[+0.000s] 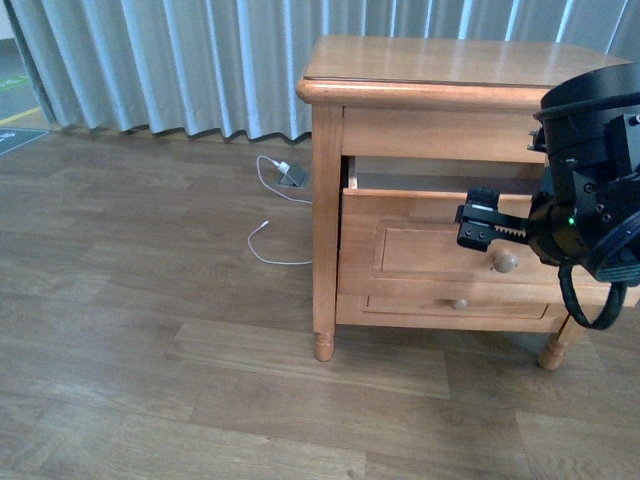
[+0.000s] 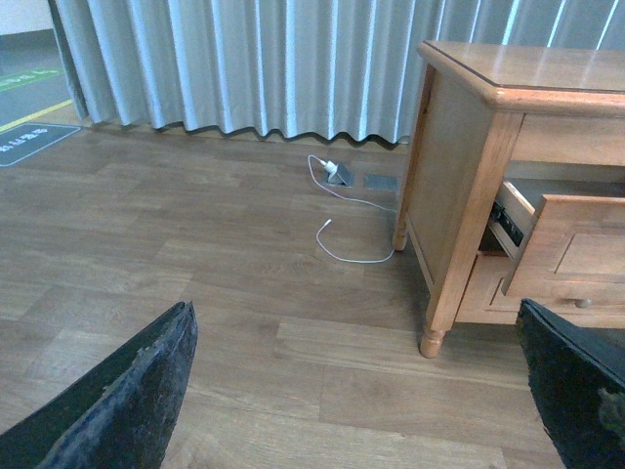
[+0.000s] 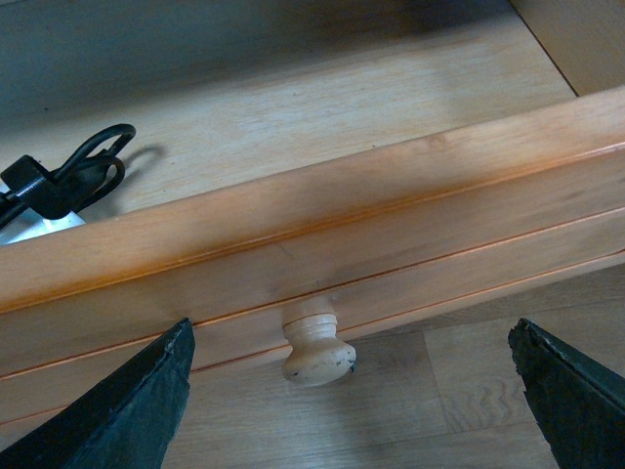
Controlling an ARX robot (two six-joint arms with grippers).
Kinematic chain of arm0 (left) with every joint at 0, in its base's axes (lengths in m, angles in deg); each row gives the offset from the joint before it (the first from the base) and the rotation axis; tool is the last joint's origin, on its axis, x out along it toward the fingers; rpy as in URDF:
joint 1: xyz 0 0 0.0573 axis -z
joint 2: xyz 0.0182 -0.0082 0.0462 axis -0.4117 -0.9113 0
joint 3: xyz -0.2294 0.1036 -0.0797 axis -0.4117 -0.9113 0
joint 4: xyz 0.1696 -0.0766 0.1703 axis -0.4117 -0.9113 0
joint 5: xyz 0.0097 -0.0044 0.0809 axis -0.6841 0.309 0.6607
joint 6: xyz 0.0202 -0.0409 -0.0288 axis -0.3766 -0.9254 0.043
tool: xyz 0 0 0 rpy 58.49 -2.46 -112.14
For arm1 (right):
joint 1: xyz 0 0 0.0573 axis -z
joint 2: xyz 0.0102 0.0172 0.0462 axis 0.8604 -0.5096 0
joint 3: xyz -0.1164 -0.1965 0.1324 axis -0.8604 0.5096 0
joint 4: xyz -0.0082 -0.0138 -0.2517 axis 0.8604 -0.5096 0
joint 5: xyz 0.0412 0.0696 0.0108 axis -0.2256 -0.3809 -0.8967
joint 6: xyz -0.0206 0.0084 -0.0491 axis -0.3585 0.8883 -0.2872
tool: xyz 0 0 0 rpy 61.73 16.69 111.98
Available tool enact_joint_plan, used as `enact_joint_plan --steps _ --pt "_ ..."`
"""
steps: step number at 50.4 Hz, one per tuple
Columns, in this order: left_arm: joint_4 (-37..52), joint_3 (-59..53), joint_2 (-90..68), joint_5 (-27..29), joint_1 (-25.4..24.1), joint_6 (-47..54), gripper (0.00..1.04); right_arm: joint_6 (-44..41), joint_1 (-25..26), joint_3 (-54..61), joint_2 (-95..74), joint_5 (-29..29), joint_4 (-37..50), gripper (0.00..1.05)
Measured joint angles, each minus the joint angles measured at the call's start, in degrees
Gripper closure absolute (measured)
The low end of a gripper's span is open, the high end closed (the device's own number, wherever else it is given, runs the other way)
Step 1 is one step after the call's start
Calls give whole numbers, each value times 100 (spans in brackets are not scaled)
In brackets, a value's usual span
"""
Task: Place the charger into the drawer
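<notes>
Nightstand of honey-brown wood (image 1: 325,200) stands right, its upper wooden drawer (image 1: 420,205) pulled out. Right black gripper (image 3: 352,391) hangs released before the round wooden knob (image 3: 317,354). Left gripper (image 2: 356,391) gapes over floor. Small white charger with black cable (image 3: 54,191) lies inside the drawer.

A home-like room, looks like a bedroom corner: a honey-brown wooden nightstand (image 1: 440,190) on turned legs stands on wood-plank flooring (image 1: 150,350), and pleated grey curtains (image 1: 180,60) hang to the floor behind it. A white plug (image 1: 291,175) with a white cable (image 1: 270,235) sits in a grey floor outlet beside the nightstand.
</notes>
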Motion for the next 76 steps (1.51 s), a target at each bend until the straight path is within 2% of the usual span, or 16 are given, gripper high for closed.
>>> enact_joint_plan --steps 30,45,55,63,68,76 --pt "0 0 0 0 0 0 6 588 208 -2358 -1537 457 -415 8" --pt "0 0 2 0 0 0 6 798 216 -2682 -1751 927 -492 8" --pt "0 0 2 0 0 2 6 863 234 -2680 -1757 966 -439 8" --pt "0 0 2 0 0 2 6 999 245 -2498 -1711 811 -282 8" --pt "0 0 2 0 0 2 6 1102 260 -2192 -1495 520 -127 8" --pt "0 0 0 0 0 2 6 997 271 -1403 -684 -299 2 8"
